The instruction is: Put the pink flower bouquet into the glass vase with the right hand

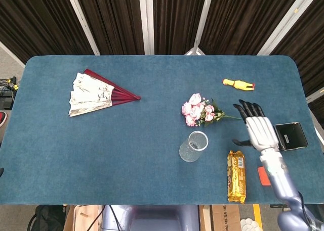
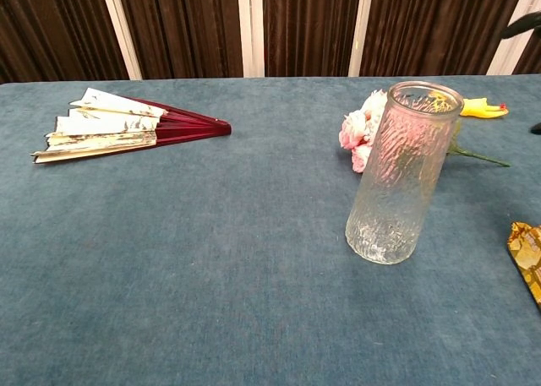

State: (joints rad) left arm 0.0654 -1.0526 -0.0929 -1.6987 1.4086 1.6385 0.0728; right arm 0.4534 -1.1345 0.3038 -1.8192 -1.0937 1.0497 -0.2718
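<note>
While your right hand [image 1: 259, 130] hovers spread and empty right of the glass vase [image 1: 193, 146], the pink flower bouquet [image 1: 199, 109] lies just behind it.

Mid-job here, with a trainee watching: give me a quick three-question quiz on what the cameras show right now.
1. True or false: the pink flower bouquet is already inside the glass vase.
2. What lies nearest the right hand? A) folding fan B) bouquet stem C) yellow rubber chicken
3. Fill in: the vase stands ____ on the table.

Key
1. False; it lies on the table behind the vase.
2. B; the fingertips are just beside the stem's end, not gripping it.
3. Upright, its mouth open to the top.
</note>
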